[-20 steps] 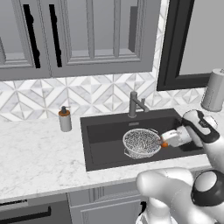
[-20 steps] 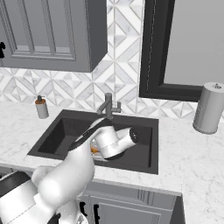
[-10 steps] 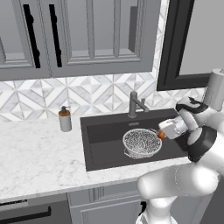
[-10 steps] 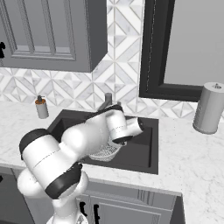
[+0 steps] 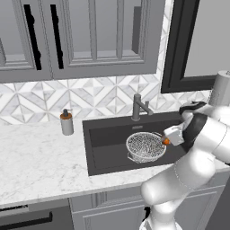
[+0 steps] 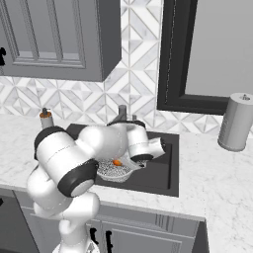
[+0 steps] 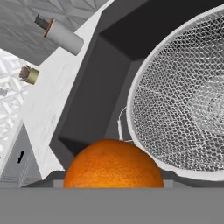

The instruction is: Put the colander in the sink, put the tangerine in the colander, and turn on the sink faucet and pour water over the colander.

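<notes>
I see the tangerine (image 7: 113,164) low in my view, close to the camera. Beyond it the colander (image 7: 183,100) sits in the sink (image 7: 94,94). A soap bottle (image 7: 61,35) stands on the counter (image 7: 52,100).

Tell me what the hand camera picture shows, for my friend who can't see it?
A small round bright orange tangerine sits close at the bottom of the picture, beside the rim of a round silver-white mesh colander. The colander rests in a dark charcoal rectangular sink, with white marble counter beyond.
</notes>
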### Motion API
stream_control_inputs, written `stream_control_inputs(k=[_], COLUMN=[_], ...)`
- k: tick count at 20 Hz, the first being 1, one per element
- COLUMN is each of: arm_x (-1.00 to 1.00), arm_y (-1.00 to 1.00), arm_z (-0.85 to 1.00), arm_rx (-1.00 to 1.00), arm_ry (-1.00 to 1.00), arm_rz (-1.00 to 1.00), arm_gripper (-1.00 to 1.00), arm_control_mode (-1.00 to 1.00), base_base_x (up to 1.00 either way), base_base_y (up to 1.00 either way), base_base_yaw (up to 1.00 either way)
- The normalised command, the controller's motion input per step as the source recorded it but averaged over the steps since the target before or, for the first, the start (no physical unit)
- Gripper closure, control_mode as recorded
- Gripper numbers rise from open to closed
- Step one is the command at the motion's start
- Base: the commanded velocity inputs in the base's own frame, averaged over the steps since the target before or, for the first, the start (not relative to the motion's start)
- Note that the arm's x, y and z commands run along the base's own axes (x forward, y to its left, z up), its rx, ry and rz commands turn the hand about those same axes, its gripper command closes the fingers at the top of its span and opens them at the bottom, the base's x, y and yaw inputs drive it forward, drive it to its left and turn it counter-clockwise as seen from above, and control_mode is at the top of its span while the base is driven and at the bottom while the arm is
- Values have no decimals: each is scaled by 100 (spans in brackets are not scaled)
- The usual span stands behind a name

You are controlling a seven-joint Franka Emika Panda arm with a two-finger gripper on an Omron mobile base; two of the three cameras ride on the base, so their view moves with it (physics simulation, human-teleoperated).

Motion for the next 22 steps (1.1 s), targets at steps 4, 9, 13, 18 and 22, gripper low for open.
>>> stream_control_inputs(k=[4, 9, 13, 18, 22], arm_x=[24, 8, 2, 1, 0], arm_y=[5, 8, 17, 9, 2], arm_z=[-3, -17, -21, -19, -15], arm_rx=[-5, -14, -12, -8, -1], arm_ry=[0, -3, -7, -12, -3], arm_rz=[0, 0, 0, 0, 0], arm_gripper=[100, 100, 100, 100, 100], arm_control_mode=[-100, -100, -100, -100, -100], base_base_x=[0, 0, 0, 0, 0], base_base_y=[0, 0, 0, 0, 0], base_base_yaw=[0, 0, 0, 0, 0])
